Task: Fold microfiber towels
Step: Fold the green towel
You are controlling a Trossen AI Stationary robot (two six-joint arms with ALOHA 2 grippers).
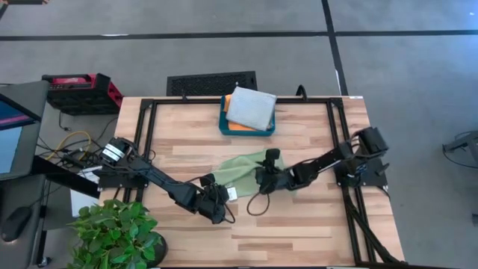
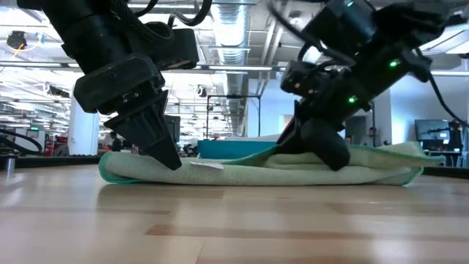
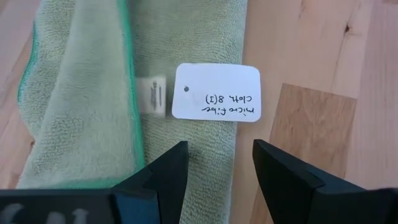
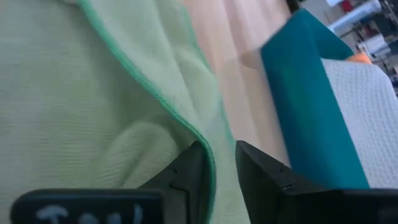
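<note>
Left gripper [image 1: 221, 200] sits at the near end of the light green towel [image 1: 246, 170], fingers [image 3: 163, 180] spread apart and holding nothing, their tips resting over the towel's edge just short of a white paper tag [image 3: 216, 92] with handwriting on it. Beside that tag a small sewn label [image 3: 153, 94] lies along the towel's darker green hem. Right gripper [image 1: 266, 178] is farther along the same towel, near the middle of the wooden table [image 1: 299, 232]; its fingers [image 4: 186, 171] are closing on a raised fold of the towel's hemmed edge. From table height the towel lies as a low, doubled-over strip under both grippers. Beyond it, at the table's far edge, a teal tray [image 1: 246, 128] holds a pale grey towel [image 1: 252, 107] stacked on an orange towel [image 1: 239, 125].
</note>
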